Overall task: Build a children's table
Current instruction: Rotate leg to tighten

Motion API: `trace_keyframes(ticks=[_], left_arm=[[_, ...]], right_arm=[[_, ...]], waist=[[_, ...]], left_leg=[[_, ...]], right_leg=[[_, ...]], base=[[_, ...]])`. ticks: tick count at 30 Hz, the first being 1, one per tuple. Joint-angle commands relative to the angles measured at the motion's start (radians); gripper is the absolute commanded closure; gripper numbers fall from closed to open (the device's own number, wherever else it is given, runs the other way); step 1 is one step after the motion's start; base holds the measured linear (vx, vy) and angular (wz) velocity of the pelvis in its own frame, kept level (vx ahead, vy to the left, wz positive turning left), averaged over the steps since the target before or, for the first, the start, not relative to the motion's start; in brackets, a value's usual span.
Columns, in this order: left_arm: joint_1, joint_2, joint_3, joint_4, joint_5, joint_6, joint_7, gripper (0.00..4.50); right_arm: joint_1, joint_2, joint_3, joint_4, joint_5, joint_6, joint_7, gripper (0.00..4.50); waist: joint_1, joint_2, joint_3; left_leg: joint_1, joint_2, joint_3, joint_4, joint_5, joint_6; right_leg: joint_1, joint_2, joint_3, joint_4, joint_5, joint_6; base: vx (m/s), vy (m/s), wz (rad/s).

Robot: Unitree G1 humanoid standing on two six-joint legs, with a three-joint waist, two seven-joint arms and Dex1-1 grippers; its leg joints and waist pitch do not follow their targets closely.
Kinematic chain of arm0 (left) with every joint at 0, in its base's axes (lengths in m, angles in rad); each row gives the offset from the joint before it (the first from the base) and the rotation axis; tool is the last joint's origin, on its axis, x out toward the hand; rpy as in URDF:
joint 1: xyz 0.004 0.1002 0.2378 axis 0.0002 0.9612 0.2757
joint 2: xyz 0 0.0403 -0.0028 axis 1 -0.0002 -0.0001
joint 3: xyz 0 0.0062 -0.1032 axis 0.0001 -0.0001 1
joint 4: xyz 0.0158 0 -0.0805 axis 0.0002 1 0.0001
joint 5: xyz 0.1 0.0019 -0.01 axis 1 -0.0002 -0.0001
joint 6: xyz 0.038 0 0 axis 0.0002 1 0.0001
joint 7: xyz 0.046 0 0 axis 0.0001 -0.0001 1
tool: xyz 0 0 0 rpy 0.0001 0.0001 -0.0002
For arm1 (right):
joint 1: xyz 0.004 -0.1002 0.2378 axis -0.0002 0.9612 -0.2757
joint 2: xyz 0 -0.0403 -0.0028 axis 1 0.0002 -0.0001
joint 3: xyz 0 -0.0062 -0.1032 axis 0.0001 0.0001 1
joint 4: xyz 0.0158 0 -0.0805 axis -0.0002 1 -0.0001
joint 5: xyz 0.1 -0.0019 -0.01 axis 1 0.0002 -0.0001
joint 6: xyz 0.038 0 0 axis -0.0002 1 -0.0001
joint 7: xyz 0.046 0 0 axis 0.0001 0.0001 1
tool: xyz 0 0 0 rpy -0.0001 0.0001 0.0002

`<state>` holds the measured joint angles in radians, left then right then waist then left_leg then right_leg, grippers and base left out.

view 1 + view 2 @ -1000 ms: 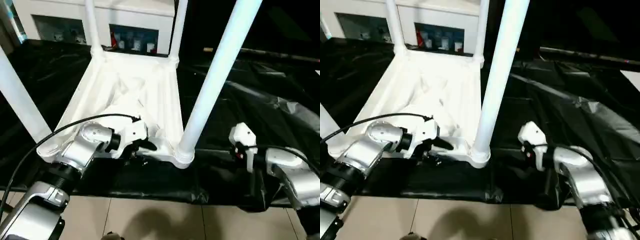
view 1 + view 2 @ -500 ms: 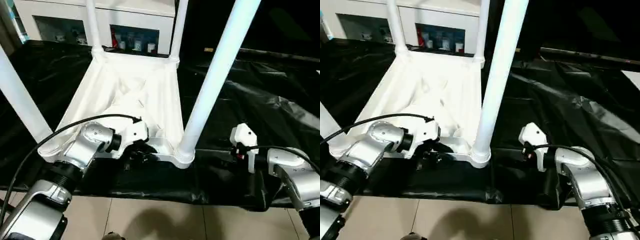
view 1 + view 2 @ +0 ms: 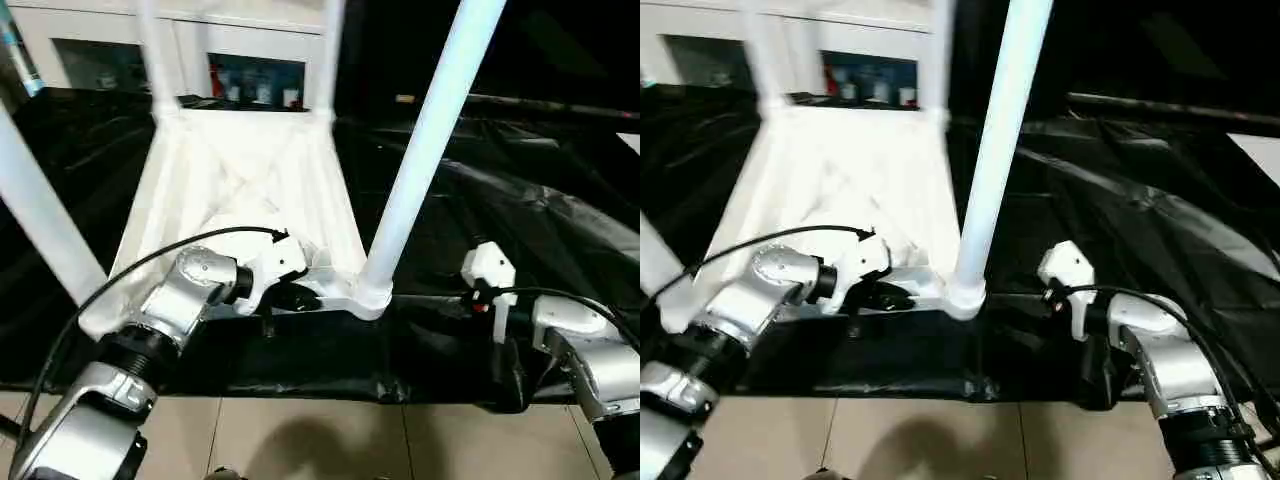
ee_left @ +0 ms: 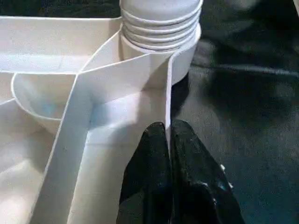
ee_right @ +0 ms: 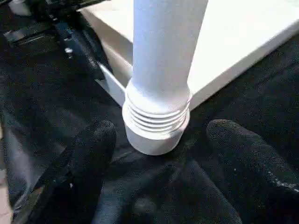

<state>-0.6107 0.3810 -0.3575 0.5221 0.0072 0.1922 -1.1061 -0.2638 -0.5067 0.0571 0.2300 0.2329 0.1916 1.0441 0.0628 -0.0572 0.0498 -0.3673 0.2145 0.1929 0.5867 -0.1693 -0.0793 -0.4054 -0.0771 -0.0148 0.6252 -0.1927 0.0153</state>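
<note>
My left claw (image 4: 167,140) was open a moment ago. Now it has snapped shut on the thin edge wall of the little white table (image 3: 240,170), right by the near corner. The table lies upside down on the black cloth (image 3: 560,210), with its legs sticking up. The nearest leg (image 3: 995,150) stands in the corner cup beside my left claw, and its screw rings still show above the cup, so I think it is not all the way in. My right claw (image 5: 161,140) has opened wider, with one black finger (image 5: 93,149) on each side of that leg's bottom, not touching it. I think I can now hold the table steady and grab the leg.
</note>
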Motion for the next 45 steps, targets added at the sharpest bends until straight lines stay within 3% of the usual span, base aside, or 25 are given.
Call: trace_keyframes(ticks=[1,4,5,6,8,17,18,28,37,40,41,43,45], left_arm=[[0.029,-0.015,0.016,-0.006,-0.017,0.009,0.009,4.50],[0.031,-0.016,0.016,-0.012,-0.022,0.011,0.004,4.50],[0.032,-0.009,0.008,-0.019,-0.027,0.012,-0.024,4.50],[0.031,-0.006,0.005,-0.021,-0.027,0.014,-0.032,4.50],[0.033,-0.003,0.003,-0.024,-0.023,0.014,-0.036,4.50],[0.036,0.003,0.003,-0.033,-0.025,0.024,-0.053,4.50],[0.037,0.004,0.005,-0.034,-0.024,0.024,-0.053,4.50],[0.044,0.008,0.007,-0.047,-0.024,0.033,-0.063,4.50],[0.051,0.013,0.001,-0.053,-0.024,0.051,-0.071,4.50],[0.045,-0.033,0.014,-0.014,-0.011,0.081,0.013,4.50],[0.043,-0.037,0.015,-0.008,-0.009,0.081,0.023,4.50],[0.012,-0.113,0.043,0.081,0.018,0.074,0.184,4.50],[-0.005,-0.148,0.054,0.116,0.024,0.077,0.247,4.50]], right_arm=[[-0.007,0.014,0.002,0.025,-0.006,-0.019,-0.019,0.58],[-0.017,0.025,0.010,0.042,-0.027,-0.043,-0.044,0.36],[-0.046,0.055,0.018,0.076,-0.040,-0.062,-0.076,0.36],[-0.057,0.067,0.023,0.089,-0.040,-0.061,-0.079,0.36],[-0.070,0.079,0.033,0.106,-0.038,-0.057,-0.067,0.36],[-0.139,0.128,0.059,0.198,-0.049,-0.095,-0.053,0.36],[-0.142,0.128,0.065,0.205,-0.053,-0.100,-0.050,0.62],[-0.168,0.130,0.072,0.257,-0.056,-0.131,-0.017,1.49],[-0.173,0.153,0.068,0.300,-0.063,-0.152,-0.041,1.83],[-0.172,0.227,0.012,0.369,-0.074,-0.174,-0.231,1.86],[-0.172,0.232,0.009,0.372,-0.075,-0.173,-0.243,1.86],[-0.147,0.305,-0.015,0.392,-0.086,-0.161,-0.402,1.87],[-0.131,0.343,-0.015,0.387,-0.108,-0.154,-0.491,1.87]], waist=[[0.007,-0.004,-0.060],[0.006,-0.006,-0.062],[0.008,0.000,-0.060],[0.004,0.001,-0.060],[0.002,0.005,-0.059],[0.004,0.003,-0.061],[0.005,0.001,-0.061],[0.005,0.000,-0.061],[0.002,0.001,-0.061],[-0.009,-0.002,-0.057],[-0.010,-0.002,-0.057],[-0.013,-0.003,-0.053],[-0.014,-0.006,-0.052]], left_leg=[[0.004,0.010,-0.008,-0.066,-0.262,0.016],[0.004,0.010,-0.006,-0.063,-0.233,0.030],[0.006,0.010,-0.004,-0.064,-0.228,0.033],[0.002,0.008,-0.005,-0.065,-0.230,0.030],[0.008,0.010,-0.005,-0.066,-0.253,0.022],[0.007,0.011,-0.003,-0.066,-0.230,0.028],[0.007,0.011,-0.002,-0.065,-0.230,0.028],[0.007,0.011,-0.002,-0.065,-0.228,0.032],[0.006,0.010,-0.002,-0.065,-0.221,0.035],[-0.001,0.009,-0.006,-0.072,-0.246,0.010],[0.001,0.009,-0.007,-0.073,-0.256,0.003],[0.014,0.009,-0.005,-0.073,-0.299,-0.008],[0.014,0.006,-0.009,-0.074,-0.330,-0.018]], right_leg=[[0.041,-0.042,0.020,-0.083,-0.212,-0.201],[0.041,-0.041,0.020,-0.080,-0.175,-0.212],[0.039,-0.042,0.020,-0.081,-0.181,-0.214],[0.039,-0.041,0.019,-0.080,-0.189,-0.215],[0.037,-0.040,0.020,-0.083,-0.213,-0.213],[0.041,-0.042,0.020,-0.077,-0.157,-0.229],[0.040,-0.042,0.020,-0.077,-0.159,-0.226],[0.041,-0.043,0.020,-0.076,-0.168,-0.226],[0.041,-0.041,0.020,-0.076,-0.158,-0.229],[0.042,-0.044,0.019,-0.080,-0.226,-0.214],[0.041,-0.043,0.017,-0.082,-0.251,-0.205],[0.027,-0.042,0.022,-0.096,-0.324,-0.182],[0.026,-0.043,0.021,-0.101,-0.396,-0.158]], base=[[0.000,0.000,0.00],[0.000,0.000,0.00],[0.000,0.000,0.00],[0.000,0.000,0.00],[0.000,0.000,0.00],[0.000,0.000,0.00],[0.000,0.000,0.00],[0.000,0.000,0.00],[0.000,0.000,0.00],[0.000,0.000,0.00],[0.000,0.000,0.00],[0.000,0.000,0.00],[0.000,0.000,0.00]])
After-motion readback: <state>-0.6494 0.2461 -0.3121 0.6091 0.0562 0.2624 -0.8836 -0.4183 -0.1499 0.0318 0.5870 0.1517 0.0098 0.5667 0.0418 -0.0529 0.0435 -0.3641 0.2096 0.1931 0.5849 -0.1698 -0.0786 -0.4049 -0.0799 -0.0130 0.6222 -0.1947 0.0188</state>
